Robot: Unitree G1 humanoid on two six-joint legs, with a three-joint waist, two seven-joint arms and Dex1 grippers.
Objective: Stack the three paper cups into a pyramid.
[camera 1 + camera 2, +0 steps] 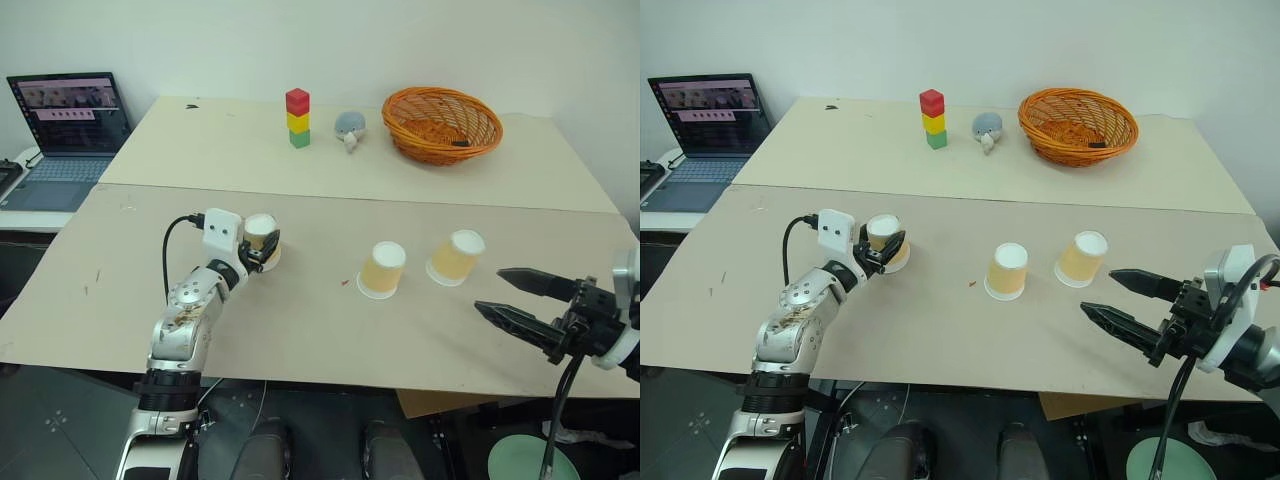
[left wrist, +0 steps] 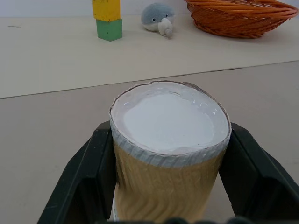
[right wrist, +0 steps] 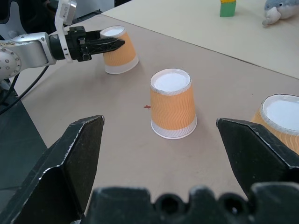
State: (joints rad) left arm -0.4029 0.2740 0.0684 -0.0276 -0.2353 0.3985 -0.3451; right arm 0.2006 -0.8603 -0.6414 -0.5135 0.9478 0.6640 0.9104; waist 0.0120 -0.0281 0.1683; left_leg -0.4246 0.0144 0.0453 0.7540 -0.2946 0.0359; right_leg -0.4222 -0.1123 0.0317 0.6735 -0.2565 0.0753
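Black fingers of the left gripper (image 1: 266, 250) are closed on the left cup (image 1: 262, 236), one on each flank of its tan-orange wall, just under the white base, which faces up. The cup is inverted with its long axis close to vertical, tilted slightly in the right wrist view; its rim is down at the table (image 1: 300, 330).

From this grip, the middle cup (image 1: 382, 269) and the right cup (image 1: 456, 256) lie toward the robot's right, across bare table. Both stand inverted, near each other but apart. The held cup and the middle cup appear intended as the base pair of the pyramid, which is not yet formed.

The right gripper (image 1: 520, 300) hangs at the table's right front corner with its fingers spread wide and nothing between them. It is the nearer arm to the two standing cups.

No obstacle lies on the path between the held cup and the other two. A small red mark (image 1: 344, 283) sits on the table beside the middle cup. Well behind stand the block tower (image 1: 298, 117), a small grey plush toy (image 1: 349, 127) and the wicker basket (image 1: 442, 124); a laptop (image 1: 65, 135) sits off to the far left.
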